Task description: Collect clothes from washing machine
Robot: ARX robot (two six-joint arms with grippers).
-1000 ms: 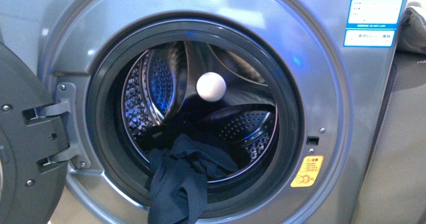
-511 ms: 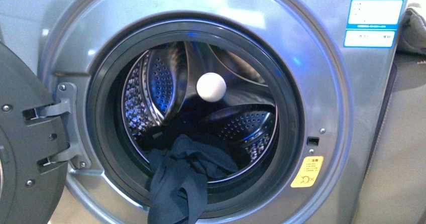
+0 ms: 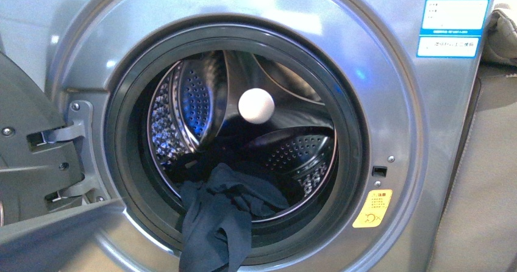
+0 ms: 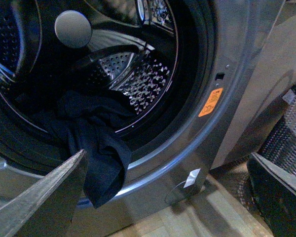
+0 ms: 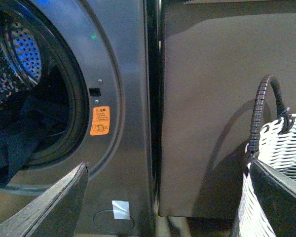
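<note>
The washing machine (image 3: 390, 101) is a grey front-loader whose round door (image 3: 30, 162) is swung open to the left. The clothes (image 3: 216, 223), dark navy fabric, lie in the steel drum and hang out over its lower rim. In the left wrist view the clothes (image 4: 96, 148) droop just beside my left gripper (image 4: 167, 197), which is open with nothing between its fingers (image 4: 44, 197). My right gripper (image 5: 167, 202) is open and empty too, low in front of the machine's right edge, with the clothes (image 5: 15, 143) off to one side.
A white hub cap sits at the centre of the drum's back wall. A grey-and-white woven basket (image 5: 286, 143) with a black handle stands right of the machine, beside a dark grey panel (image 5: 212, 98). An orange sticker (image 5: 99, 120) marks the machine's front. The floor (image 4: 212, 212) is pale wood.
A grey finger of my left gripper has come into the lower left of the front view, across the open door. The clothes have not moved.
</note>
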